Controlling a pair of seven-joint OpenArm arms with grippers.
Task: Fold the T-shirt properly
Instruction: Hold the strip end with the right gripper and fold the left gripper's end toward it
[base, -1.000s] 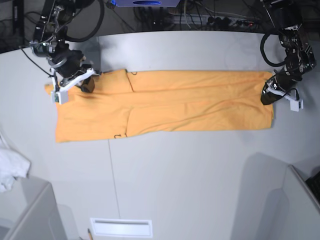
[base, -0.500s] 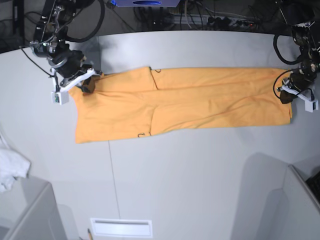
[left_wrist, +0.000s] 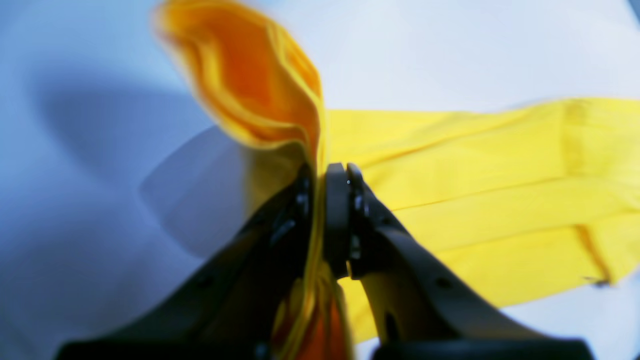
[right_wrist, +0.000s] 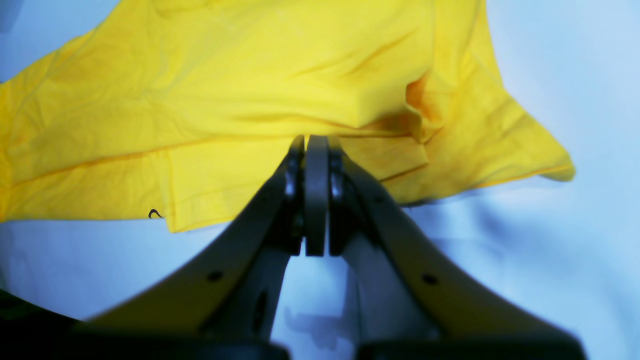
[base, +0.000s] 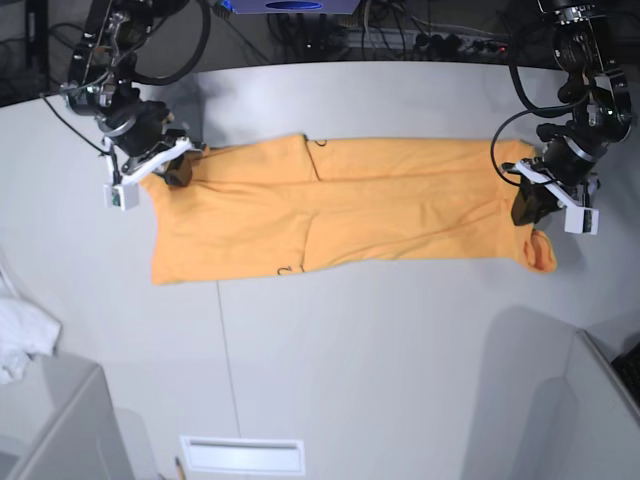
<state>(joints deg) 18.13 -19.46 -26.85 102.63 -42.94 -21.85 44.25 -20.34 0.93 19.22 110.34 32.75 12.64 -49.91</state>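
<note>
1 claw pinches T-shirt (base: 340, 205) | grey table (base: 380, 340) | white cloth (base: 20, 340), probably, far edge

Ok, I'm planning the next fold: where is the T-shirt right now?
In the base view the T-shirt lies stretched across the table, between the right gripper and the left gripper, the latter clamping one end.
</note>
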